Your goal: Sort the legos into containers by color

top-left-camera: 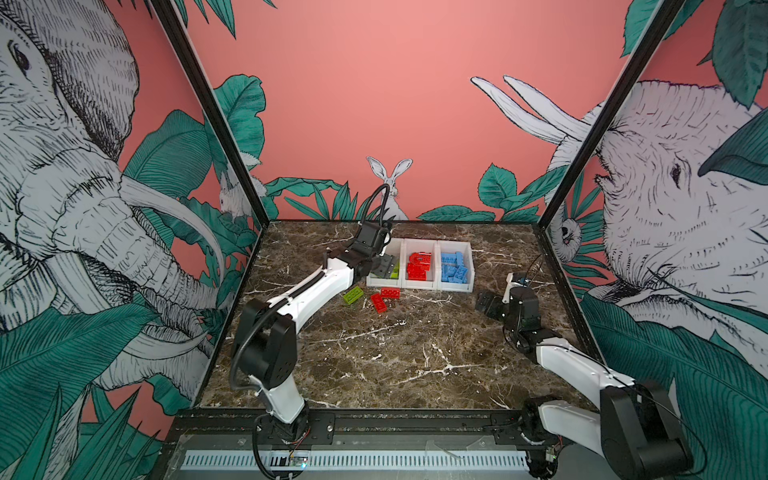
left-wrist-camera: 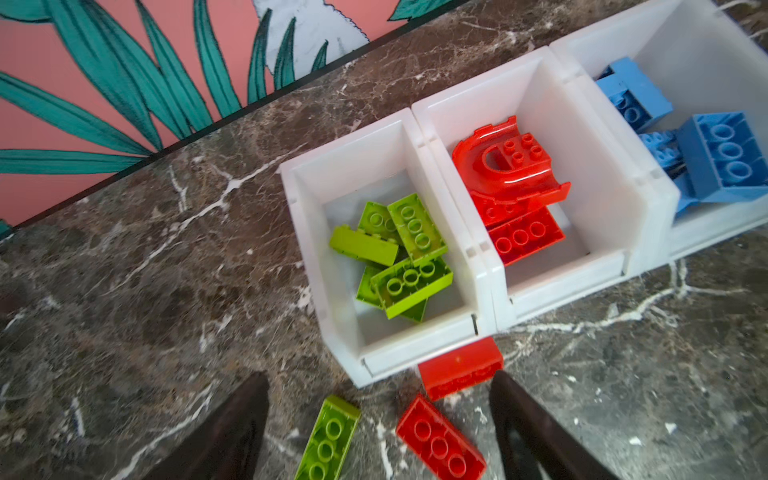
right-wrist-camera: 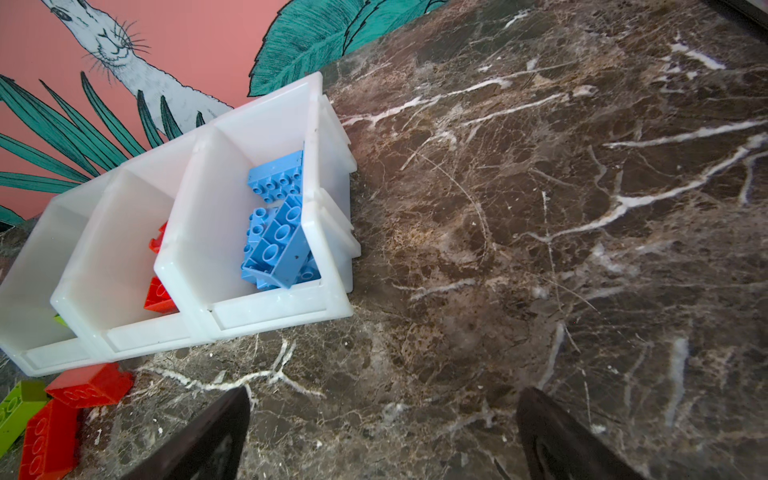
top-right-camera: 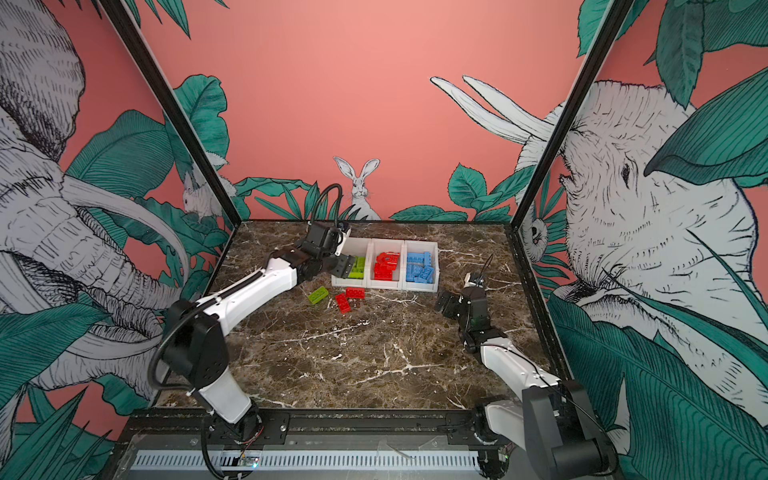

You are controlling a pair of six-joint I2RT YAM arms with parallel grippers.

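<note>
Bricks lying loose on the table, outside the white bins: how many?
3: a lime green brick, a red brick beside it, and a second red brick just before the bins. The left arm may hide more.

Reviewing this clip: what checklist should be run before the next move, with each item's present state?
1. Left gripper open and empty: ok.
2. Right gripper open and empty: ok.
3. The bins each hold one colour: ok.
4. No bricks left outside: not ok; a green brick, a red brick beside the bins and another red brick lie loose.
5. Green brick apart from the red ones: ok.
6. Gap between bins and the red brick beside them: cannot tell.
</note>
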